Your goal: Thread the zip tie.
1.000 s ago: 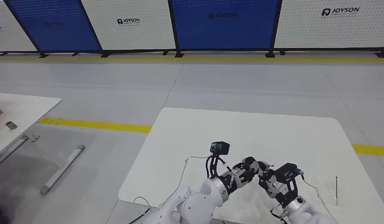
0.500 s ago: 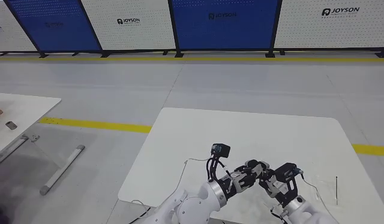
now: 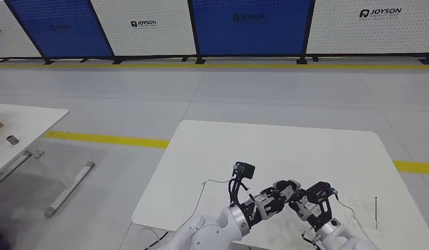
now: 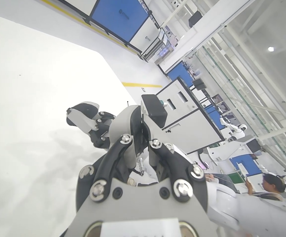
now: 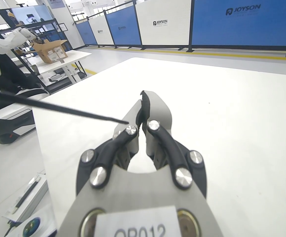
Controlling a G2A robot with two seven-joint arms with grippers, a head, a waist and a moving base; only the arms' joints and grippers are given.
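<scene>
My right pincer [image 5: 144, 97] is pressed together, its two fingers [image 5: 162, 112] meeting along a thin dark seam. I cannot tell whether that seam is only padding or a nipped piece of the tie. The black zip tie [image 5: 59, 107] is up in the air above the white table [image 5: 231, 129], not lying on it. Its narrow, tapered tip comes in from the side and ends right at the root of one finger, well back from the fingertips. I cannot tell whether it touches there or stops just short. From that tip the strap runs straight away from the pincer, thickening as it goes, crosses the table's edge and passes out of frame. The tip therefore lies beside the pincer, not between its fingers. From above, my left pincer [image 3: 285, 192] stands nose to nose with the right one over the near part of the table, the two close together. The left one is pressed shut, but I cannot tell whether it has the strap. A thin dark strip [image 3: 375, 208] lies flat on the table, well apart on my right.
</scene>
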